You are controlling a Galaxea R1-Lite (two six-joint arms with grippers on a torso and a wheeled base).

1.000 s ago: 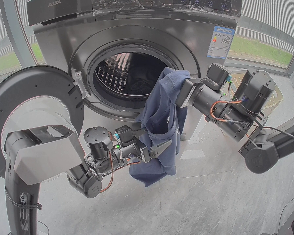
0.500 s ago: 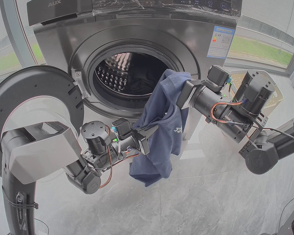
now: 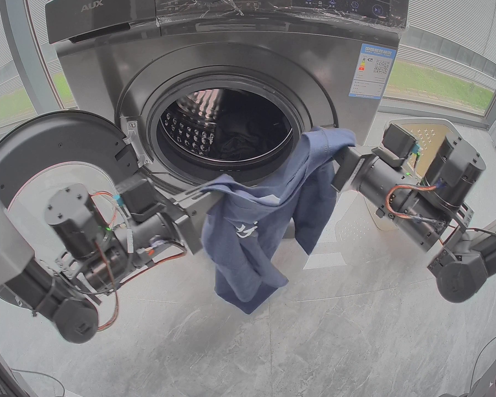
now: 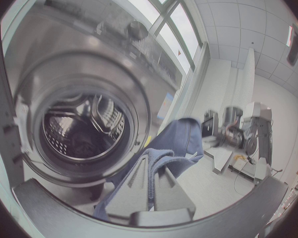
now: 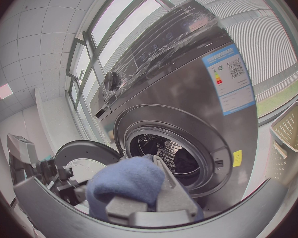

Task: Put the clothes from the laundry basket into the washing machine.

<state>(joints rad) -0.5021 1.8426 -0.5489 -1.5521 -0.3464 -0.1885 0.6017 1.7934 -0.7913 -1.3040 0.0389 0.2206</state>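
Before the washing machine (image 3: 226,56), whose round door (image 3: 55,144) stands swung wide at 9 o'clock of the drum opening (image 3: 226,125), a dark blue garment (image 3: 259,221) is stretched between the two arms. The left gripper (image 3: 204,191), at about 7 o'clock of the opening, has its jaws clamped on one edge of the cloth. The left wrist view shows a fold of fabric pinched between the two fingers (image 4: 135,182). The right gripper (image 3: 341,158), at about 4 o'clock of the opening, has its jaws closed on the other end, with cloth bunched over one finger in the right wrist view. The garment sags between them just under the opening's lower rim, outside the drum, and its loose part hangs toward the grey floor (image 3: 314,348) at 6 o'clock. Dark clothing (image 3: 242,133) lies inside the drum. A beige laundry basket (image 3: 424,133) stands at 3 o'clock of the machine, behind the right arm.
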